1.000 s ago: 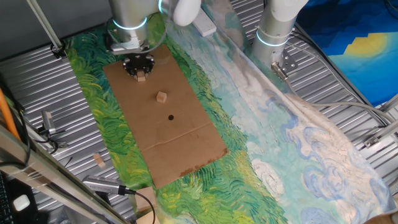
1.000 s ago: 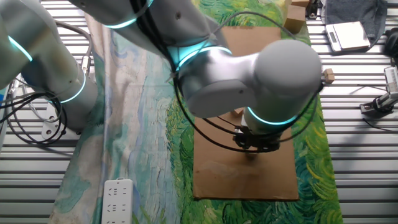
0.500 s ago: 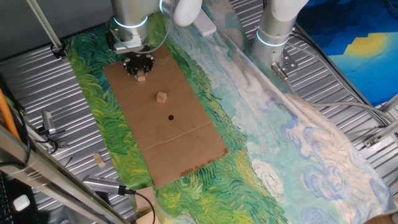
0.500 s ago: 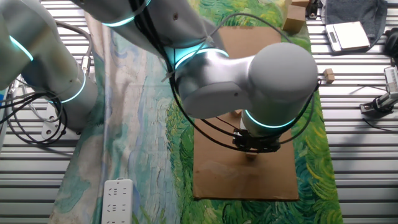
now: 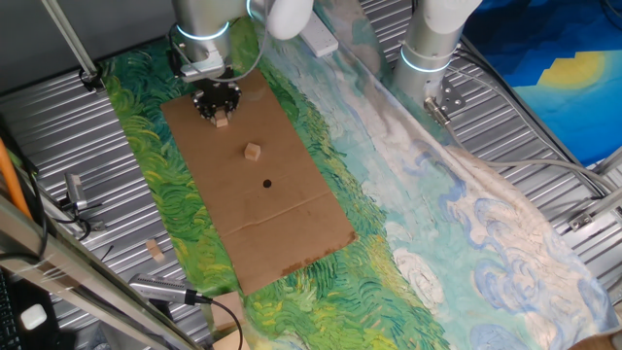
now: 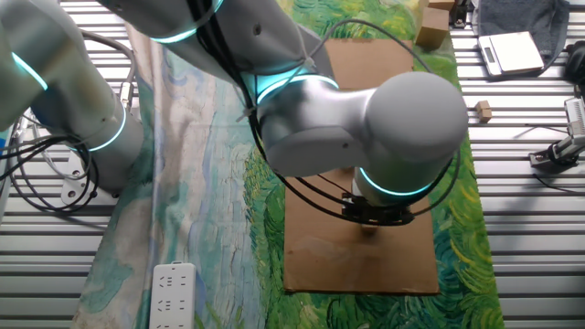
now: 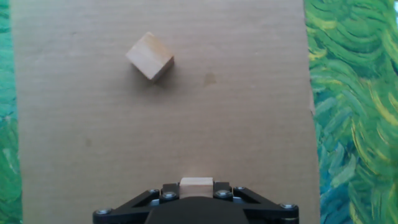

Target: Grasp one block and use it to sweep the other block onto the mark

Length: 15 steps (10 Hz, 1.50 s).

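Note:
My gripper [image 5: 219,109] is shut on a small wooden block [image 5: 222,120] near the far end of the brown cardboard sheet [image 5: 292,233]. In the hand view the held block [image 7: 196,185] sits between the jaws at the bottom edge. The other wooden block [image 5: 253,151] lies loose on the cardboard, apart from the held one; in the hand view it [image 7: 150,56] is ahead and to the left, turned at an angle. The mark, a tiny black dot [image 5: 267,183], lies just beyond the loose block. It is out of the hand view. In the other fixed view the arm hides the loose block and the mark.
A spare wooden block [image 5: 154,250] lies on the metal table off the painted cloth [image 5: 437,224]. A second arm's base [image 5: 428,49] stands at the back right. A power strip [image 6: 174,292], a box [image 6: 434,27] and a scale [image 6: 512,50] lie round the edges.
The gripper has turned slightly, with the held block still in the jaws. The loose block has not moved.

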Available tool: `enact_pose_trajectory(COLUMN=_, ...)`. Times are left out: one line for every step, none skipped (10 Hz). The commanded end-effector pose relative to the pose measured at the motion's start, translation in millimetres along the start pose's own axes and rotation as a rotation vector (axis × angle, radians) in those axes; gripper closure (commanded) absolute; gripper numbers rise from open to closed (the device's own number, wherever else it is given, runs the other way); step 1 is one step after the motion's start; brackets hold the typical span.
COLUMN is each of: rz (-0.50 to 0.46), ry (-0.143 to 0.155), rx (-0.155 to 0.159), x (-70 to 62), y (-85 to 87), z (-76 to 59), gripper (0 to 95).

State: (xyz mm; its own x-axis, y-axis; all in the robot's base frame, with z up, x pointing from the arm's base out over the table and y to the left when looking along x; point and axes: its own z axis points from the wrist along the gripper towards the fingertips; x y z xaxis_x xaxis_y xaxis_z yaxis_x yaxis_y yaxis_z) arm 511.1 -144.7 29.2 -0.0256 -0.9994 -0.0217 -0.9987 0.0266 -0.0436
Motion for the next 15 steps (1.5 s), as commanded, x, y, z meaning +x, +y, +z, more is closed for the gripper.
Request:
enact_pose_trajectory(rz=-0.014, ry=-0.014, rx=-0.005, x=-0.3, y=0.7, z=-0.1, gripper=95.0)
enact_pose_trajectory(rz=-0.023, ry=-0.007, rx=-0.006, x=-0.3, y=0.7, z=-0.1, gripper=95.0)
enact_pose_trajectory(rz=-0.022, ry=-0.01, rx=-0.012, x=-0.3, y=0.7, z=-0.1, gripper=95.0)
enact_pose_trajectory(rz=-0.01, ry=-0.024, rx=-0.038, x=-0.3, y=0.7, z=-0.1, gripper=95.0)
enact_pose_trajectory(rz=0.0, ry=-0.022, rx=-0.038, x=-0.3, y=0.7, z=-0.1, gripper=95.0)
enact_pose_trajectory(rz=0.006, ry=-0.022, rx=-0.037, x=-0.3, y=0.7, z=-0.1, gripper=95.0)
enact_pose_trajectory(rz=0.004, ry=-0.021, rx=-0.038, x=-0.3, y=0.7, z=-0.1, gripper=95.0)
enact_pose_trajectory(rz=-0.003, ry=-0.022, rx=-0.039, x=-0.3, y=0.7, z=-0.1, gripper=95.0)
enact_pose_trajectory(rz=-0.002, ry=-0.028, rx=-0.045, x=-0.3, y=0.7, z=-0.1, gripper=95.0)
enact_pose_trajectory(rz=0.004, ry=-0.04, rx=-0.052, x=-0.3, y=0.7, z=-0.1, gripper=95.0)
enact_pose_trajectory(rz=0.006, ry=-0.053, rx=-0.061, x=-1.7, y=5.8, z=-1.7, gripper=95.0)
enact_pose_trajectory(rz=0.004, ry=-0.053, rx=-0.064, x=-3.5, y=12.6, z=-3.8, gripper=95.0)
enact_pose_trajectory(rz=0.002, ry=-0.057, rx=-0.065, x=-5.5, y=17.3, z=-3.3, gripper=95.0)
enact_pose_trajectory(rz=0.006, ry=-0.066, rx=-0.066, x=-8.2, y=22.3, z=-0.3, gripper=95.0)
enact_pose_trajectory(rz=0.013, ry=-0.072, rx=-0.067, x=-11.4, y=25.6, z=2.6, gripper=95.0)
